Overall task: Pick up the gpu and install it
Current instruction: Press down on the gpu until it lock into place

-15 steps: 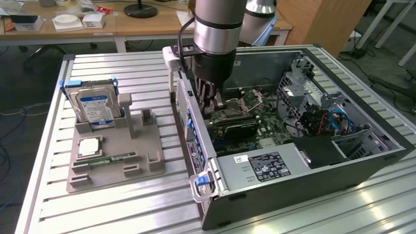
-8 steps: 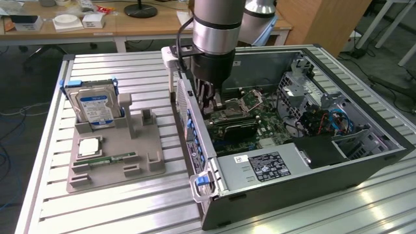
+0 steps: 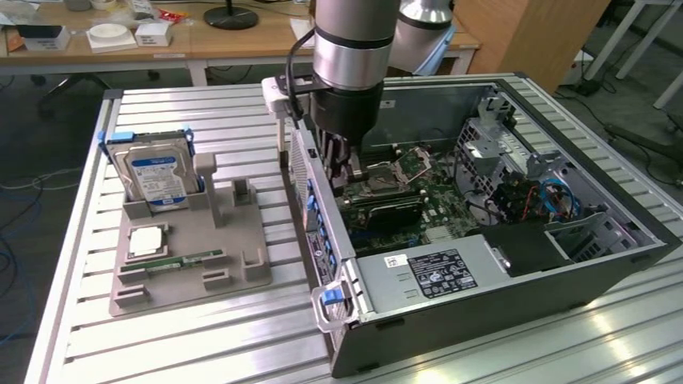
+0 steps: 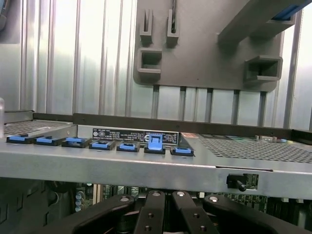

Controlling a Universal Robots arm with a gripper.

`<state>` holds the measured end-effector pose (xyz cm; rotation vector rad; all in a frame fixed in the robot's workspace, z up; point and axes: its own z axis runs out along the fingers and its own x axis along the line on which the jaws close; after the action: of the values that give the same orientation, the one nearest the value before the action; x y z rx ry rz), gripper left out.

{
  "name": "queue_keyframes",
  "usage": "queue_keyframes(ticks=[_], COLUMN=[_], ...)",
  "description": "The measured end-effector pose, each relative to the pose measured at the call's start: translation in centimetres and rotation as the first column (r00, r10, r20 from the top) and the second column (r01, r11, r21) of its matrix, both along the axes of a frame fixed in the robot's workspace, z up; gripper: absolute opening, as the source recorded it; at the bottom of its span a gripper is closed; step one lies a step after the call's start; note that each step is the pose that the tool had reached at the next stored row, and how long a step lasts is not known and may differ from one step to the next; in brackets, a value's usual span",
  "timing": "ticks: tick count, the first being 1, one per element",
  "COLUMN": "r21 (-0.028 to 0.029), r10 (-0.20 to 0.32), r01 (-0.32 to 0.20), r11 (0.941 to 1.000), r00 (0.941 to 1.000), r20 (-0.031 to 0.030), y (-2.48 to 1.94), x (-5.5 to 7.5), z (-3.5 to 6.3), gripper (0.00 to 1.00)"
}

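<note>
The open computer case (image 3: 597, 264) lies on its side on the slatted table. My gripper (image 3: 344, 172) reaches down inside it, close to the rear wall with the blue slot clips (image 4: 126, 145). Its fingers (image 4: 148, 214) stand together, shut. Right under them, over the motherboard (image 3: 443, 212), sits the gpu (image 3: 382, 210), a black boxy cooler with green board edge, level with the slots. The fingertips meet its upper edge; the contact itself is hidden by the gripper body. One blue clip (image 4: 155, 142) stands raised above the others.
A grey fixture tray (image 3: 245, 240) at the exterior view's left holds a silver hard drive (image 3: 158, 174), a processor (image 3: 144, 240) and a narrow memory stick (image 3: 176, 260). Power supply (image 3: 433, 272) and drive cage (image 3: 513, 164) crowd the case. Desks stand behind.
</note>
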<state>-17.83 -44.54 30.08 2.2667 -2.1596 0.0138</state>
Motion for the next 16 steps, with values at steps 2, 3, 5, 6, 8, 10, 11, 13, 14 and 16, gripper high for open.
queue_keyframes(ticks=[2,3,5,6,8,10,11,13,14,16], r21=[0.0,-0.0001,-0.0007,-0.0004,0.0005,0.0006,0.0001,0.0001,0.0,0.0002], r10=[0.0,0.0,0.0,0.0,0.0,0.0,0.0,0.0,0.0,0.0], r01=[0.0,0.0,0.0,0.0,0.0,0.0,0.0,0.0,0.0,0.0], r11=[1.0,1.0,1.0,1.0,1.0,1.0,1.0,1.0,1.0,1.0], r00=[1.0,1.0,1.0,1.0,1.0,1.0,1.0,1.0,1.0,1.0], r20=[0.0,0.0,-0.0005,0.0,0.0,0.0004,0.0001,0.0002,0.0,0.0002], y=[-0.14,-0.14,-0.13,-0.09,-0.04,-0.04,-0.04,-0.04,-0.04,-0.04], x=[0.0,0.0,0.1,0.1,0.3,0.6,0.8,1.2,1.4,1.5], z=[0.0,-0.04,-0.25,-0.43,-0.6,-0.62,-0.59,-0.6,-0.6,-0.74], gripper=[0.1,0.1,0.1,0.1,0.1,0.1,0.1,0.1,0.1,0.1])
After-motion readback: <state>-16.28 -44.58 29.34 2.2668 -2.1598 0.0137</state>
